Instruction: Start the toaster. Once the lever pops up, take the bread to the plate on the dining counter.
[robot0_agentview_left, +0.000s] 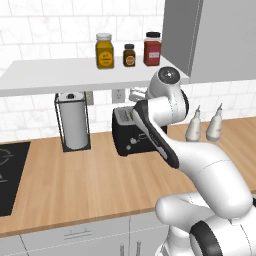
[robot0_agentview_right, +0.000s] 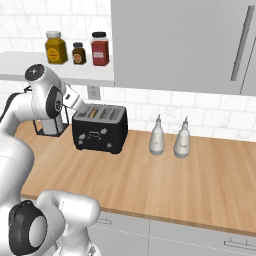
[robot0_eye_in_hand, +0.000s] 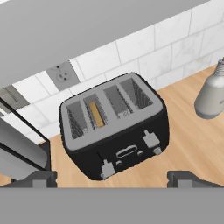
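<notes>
The black boxy four-slot toaster (robot0_eye_in_hand: 116, 127) is sitting on the light-wood wall-side counter (robot0_agentview_left: 90, 185) against the white tiled wall. In the hand view it is lying centre frame, front face toward 6 o'clock. The tan-brown slice of bread (robot0_eye_in_hand: 96, 114) is standing edge-up in the second slot from the left, sunk mostly below the slot rim. Two white levers are showing on the front: one at about 7 o'clock of the body (robot0_eye_in_hand: 106, 168), one at about 4 o'clock (robot0_eye_in_hand: 151, 139).

The two-finger gripper (robot0_eye_in_hand: 112, 178) is hovering above and in front of the toaster, touching nothing. Its dark fingertips (robot0_eye_in_hand: 39, 178) are showing spread wide at the lower frame edge, nothing between them.

Judged step: approaching the lever to start toasting; bread transfer already done.

Risks:
- Two levers present. Pressing the 4 o'clock one would probably leave the bread slot unstarted; the 7 o'clock lever is looking like the match, though I cannot confirm it.
- A push landing off the small lever could slide off or shove the toaster toward the wall.
- Two pale grey bottles (robot0_agentview_right: 169, 138) are standing at 3 o'clock of the toaster; a wide arm swing could topple them.
- The wire paper-towel holder (robot0_agentview_left: 73, 122) is standing close at 9 o'clock; the elbow could clip it.
</notes>
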